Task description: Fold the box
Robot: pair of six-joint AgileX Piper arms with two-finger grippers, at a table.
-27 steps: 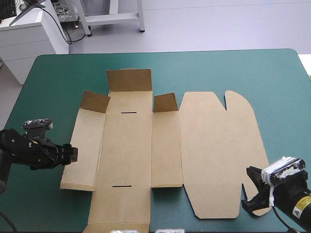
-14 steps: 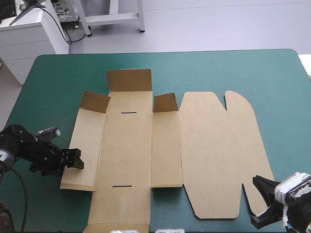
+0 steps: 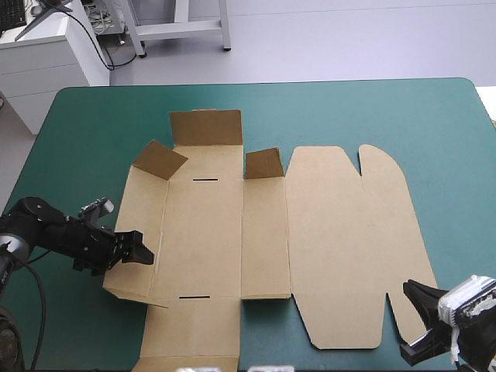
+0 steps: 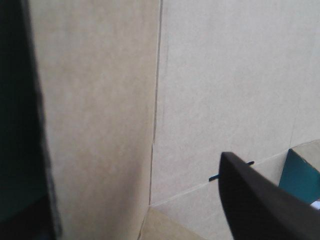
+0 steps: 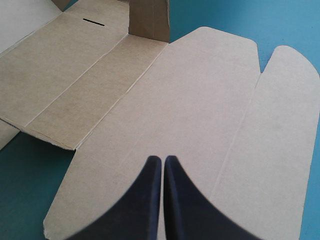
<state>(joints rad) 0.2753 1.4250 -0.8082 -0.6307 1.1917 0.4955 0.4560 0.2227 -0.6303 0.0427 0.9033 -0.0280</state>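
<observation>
The brown box (image 3: 205, 232) lies spread on the teal-green cover, with its far wall (image 3: 206, 128) and two small flaps (image 3: 263, 163) raised. Its lid (image 3: 349, 240) rests flat on the right. My left gripper (image 3: 139, 253) is open at the box's left wall panel (image 3: 138, 225), whose outer edge is lifted off the table. In the left wrist view that panel (image 4: 100, 110) stands close ahead and one black finger (image 4: 260, 200) reaches over the box floor. My right gripper (image 5: 162, 159) is shut and points over the lid's near right corner (image 5: 200, 100). In the high view it (image 3: 422, 322) sits at the table's near right corner.
The box's near flap (image 3: 190, 329) reaches the table's front edge. Bare teal-green cover (image 3: 349, 112) runs along the far side and to the right of the lid. A white cabinet (image 3: 46, 46) stands beyond the far left corner.
My left gripper has slid right into the box's left wall panel, lifting its outer edge and tilting the far left flap. My right gripper drew back toward the near right corner earlier, then stayed.
</observation>
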